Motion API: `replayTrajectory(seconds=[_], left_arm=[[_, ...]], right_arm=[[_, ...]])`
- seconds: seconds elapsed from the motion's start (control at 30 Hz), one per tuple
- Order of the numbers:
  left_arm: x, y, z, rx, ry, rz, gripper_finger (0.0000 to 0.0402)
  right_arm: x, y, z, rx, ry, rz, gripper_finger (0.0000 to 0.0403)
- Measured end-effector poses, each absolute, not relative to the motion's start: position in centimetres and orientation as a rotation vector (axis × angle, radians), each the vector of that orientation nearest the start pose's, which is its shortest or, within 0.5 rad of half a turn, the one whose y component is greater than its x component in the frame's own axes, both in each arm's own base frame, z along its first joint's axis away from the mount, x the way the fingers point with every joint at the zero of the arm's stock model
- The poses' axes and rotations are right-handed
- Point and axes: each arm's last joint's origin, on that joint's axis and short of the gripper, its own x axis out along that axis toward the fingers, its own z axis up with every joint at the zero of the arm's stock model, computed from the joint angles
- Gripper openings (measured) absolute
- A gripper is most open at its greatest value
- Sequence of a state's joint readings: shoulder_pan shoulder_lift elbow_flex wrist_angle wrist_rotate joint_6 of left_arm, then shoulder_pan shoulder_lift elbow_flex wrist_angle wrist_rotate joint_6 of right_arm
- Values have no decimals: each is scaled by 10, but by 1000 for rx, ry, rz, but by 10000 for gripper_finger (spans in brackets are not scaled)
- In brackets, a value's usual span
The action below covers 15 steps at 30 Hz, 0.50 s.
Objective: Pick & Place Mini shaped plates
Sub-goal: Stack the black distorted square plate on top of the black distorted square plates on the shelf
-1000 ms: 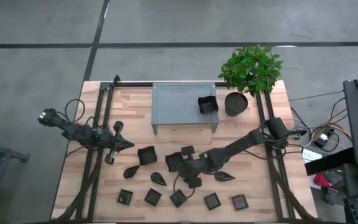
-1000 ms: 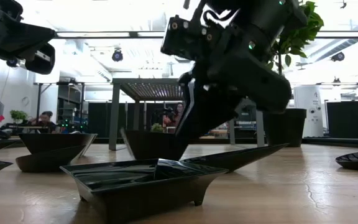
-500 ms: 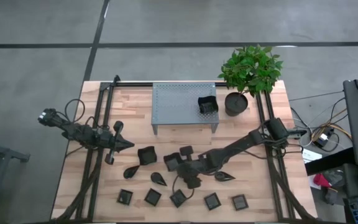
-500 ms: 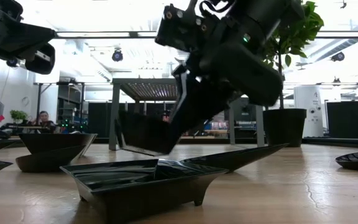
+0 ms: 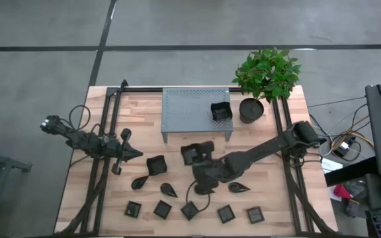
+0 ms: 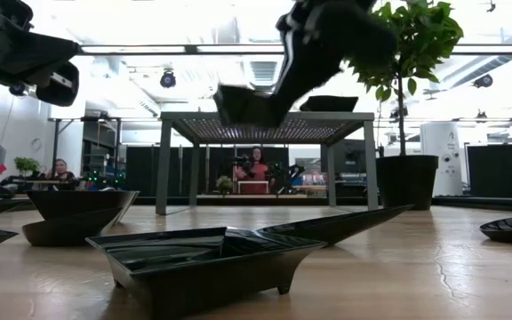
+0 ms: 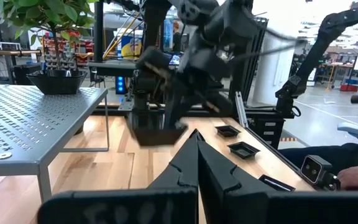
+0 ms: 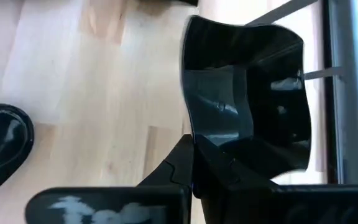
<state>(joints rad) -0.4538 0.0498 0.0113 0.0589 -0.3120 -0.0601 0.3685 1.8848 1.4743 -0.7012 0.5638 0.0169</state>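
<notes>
My right gripper [image 5: 200,158] is shut on a wavy-edged square black plate [image 5: 190,154] and holds it in the air near the front of the grey perforated stand [image 5: 184,109]. Another wavy plate [image 5: 221,111] sits on the stand's top. Several more plates lie on the wood: a wavy square [image 5: 155,164], teardrops [image 5: 139,181] [image 5: 169,190] [image 5: 239,187] and a near row of small squares [image 5: 163,209]. My left gripper [image 5: 134,154] waits shut, off the table at the left side, touching nothing. My right gripper pinches the wavy plate by its rim [image 8: 192,140], at one side edge, between the two fingers. The fingers slant down at it from the table's right and near side. The plate [image 6: 243,107] is lifted clear of the table, tilted, at about the stand top's height.
A black round plant pot [image 5: 251,110] with a green plant stands right of the stand. Dark frame rails run along the table's left [image 5: 104,152] and right [image 5: 284,152] sides. People sit in the room beyond the table [image 6: 256,164]. Bare wood lies between the stand and the plates.
My right gripper has risen from the table with the wavy plate in its hold and carried it toward the far edge and the stand. The plate tipped as it left the wood and now hangs clear above it. The other plates have stayed put.
</notes>
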Motion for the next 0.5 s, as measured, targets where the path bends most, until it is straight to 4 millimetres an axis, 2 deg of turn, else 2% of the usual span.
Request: replayTrajectory(seconds=[0.27, 0.5], left_arm=[[93, -35, 169, -67, -14, -142, 0], [93, -35, 169, -67, -14, -142, 0]], right_arm=[[340, 118, 279, -480, 911, -231, 8], [306, 91, 316, -528, 909, -411, 8]])
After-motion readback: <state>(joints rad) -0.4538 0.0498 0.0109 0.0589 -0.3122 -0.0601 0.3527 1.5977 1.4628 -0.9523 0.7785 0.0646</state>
